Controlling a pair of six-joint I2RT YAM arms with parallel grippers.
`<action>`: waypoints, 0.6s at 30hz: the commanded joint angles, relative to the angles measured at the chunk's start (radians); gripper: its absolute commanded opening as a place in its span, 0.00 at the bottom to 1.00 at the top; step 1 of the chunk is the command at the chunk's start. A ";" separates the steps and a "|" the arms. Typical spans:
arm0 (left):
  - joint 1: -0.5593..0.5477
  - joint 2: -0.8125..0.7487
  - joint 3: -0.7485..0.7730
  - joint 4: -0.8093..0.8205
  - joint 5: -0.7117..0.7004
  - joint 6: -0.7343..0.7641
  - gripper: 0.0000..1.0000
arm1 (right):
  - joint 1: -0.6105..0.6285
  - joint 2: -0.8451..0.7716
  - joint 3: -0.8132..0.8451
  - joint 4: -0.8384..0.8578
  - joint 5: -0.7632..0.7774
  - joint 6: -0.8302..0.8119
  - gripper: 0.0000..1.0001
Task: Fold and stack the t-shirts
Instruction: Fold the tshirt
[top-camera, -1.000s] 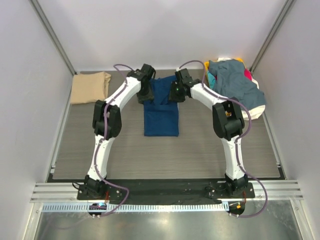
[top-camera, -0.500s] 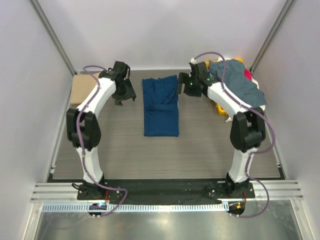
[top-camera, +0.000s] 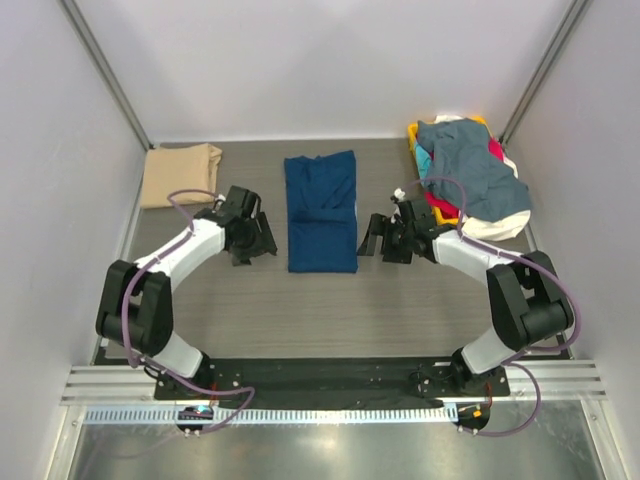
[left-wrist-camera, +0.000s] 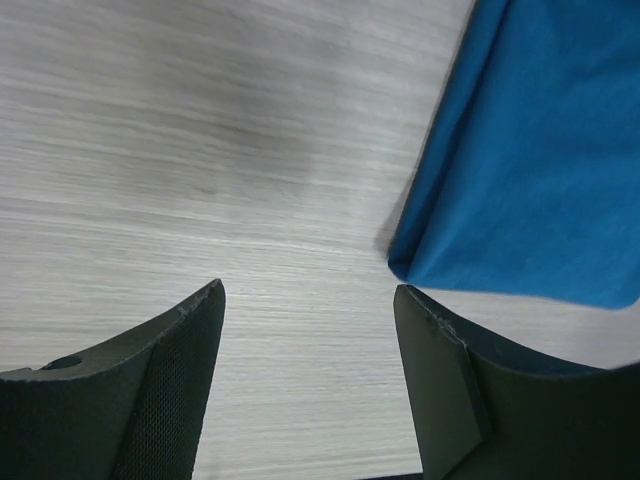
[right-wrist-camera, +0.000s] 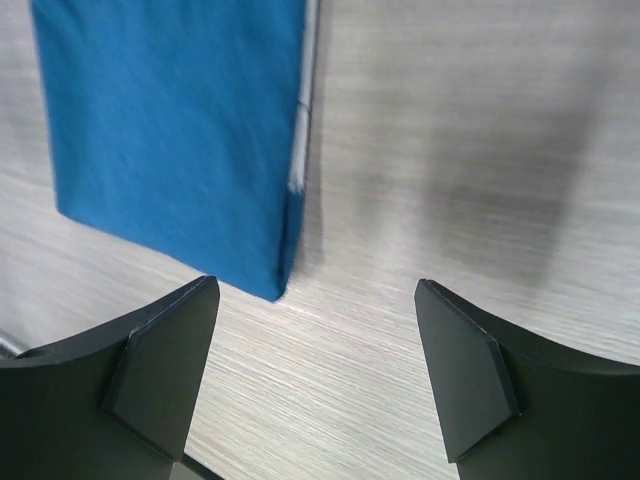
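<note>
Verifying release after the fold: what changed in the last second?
Both grippers let go of the navy t-shirt's flap at its middle, swung outward, then drew back. The left gripper and right gripper now flank its near end, open and empty. The navy t-shirt, tan t-shirt and pile of t-shirts stayed put.

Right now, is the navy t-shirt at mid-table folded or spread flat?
Folded. The navy t-shirt lies as a narrow rectangle with an overlapping flap across its middle; no sleeves stick out.

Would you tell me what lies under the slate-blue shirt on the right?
Edges of teal cloth, red cloth, a yellow basket and white cloth show; the rest is covered.
</note>
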 joint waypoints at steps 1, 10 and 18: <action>-0.010 -0.061 -0.093 0.192 0.058 -0.040 0.70 | 0.012 -0.033 -0.056 0.193 -0.073 0.056 0.86; -0.024 -0.044 -0.205 0.348 0.142 -0.078 0.69 | 0.035 0.036 -0.088 0.279 -0.102 0.101 0.84; -0.044 0.021 -0.273 0.508 0.190 -0.130 0.67 | 0.092 0.102 -0.114 0.314 -0.086 0.133 0.59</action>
